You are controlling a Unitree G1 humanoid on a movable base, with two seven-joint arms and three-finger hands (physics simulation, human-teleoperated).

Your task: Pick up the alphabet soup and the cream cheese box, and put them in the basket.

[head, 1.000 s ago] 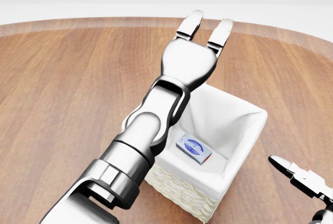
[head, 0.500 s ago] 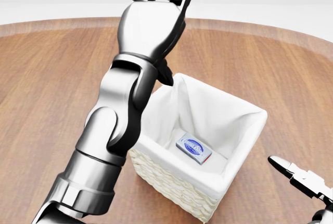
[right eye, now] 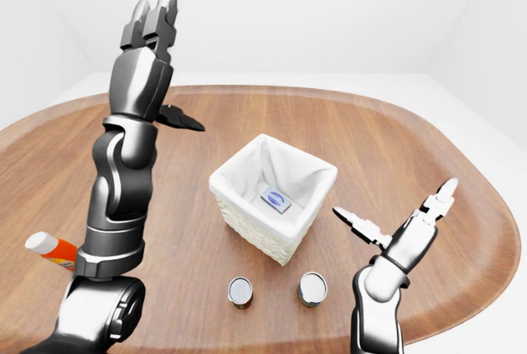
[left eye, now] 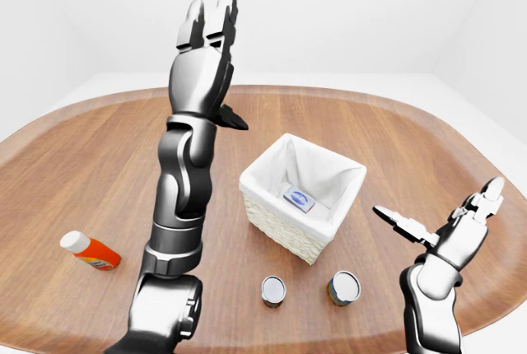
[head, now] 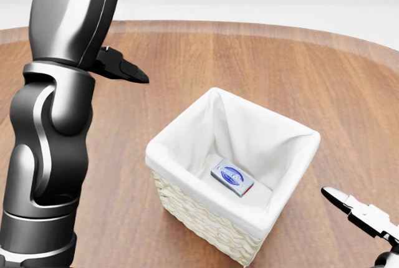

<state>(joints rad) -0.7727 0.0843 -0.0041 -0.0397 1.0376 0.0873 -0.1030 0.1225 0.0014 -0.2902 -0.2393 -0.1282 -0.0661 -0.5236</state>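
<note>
The cream cheese box, white with a blue oval, lies flat on the bottom of the white-lined wicker basket. Two small cans stand below the basket in the left-eye view, one on the left and one on the right. Their labels are too small to tell which is the alphabet soup. My left hand is raised high, left of the basket, open, fingers up and thumb out, holding nothing. My right hand hovers open at the lower right, clear of the basket.
An orange bottle with a white cap lies on the wooden table at the far left. The table's rounded edge runs along its far side. White floor and walls surround the table.
My left arm has swung up and to the left, away from over the basket, so the basket's whole opening now shows. The right hand and the box have stayed put.
</note>
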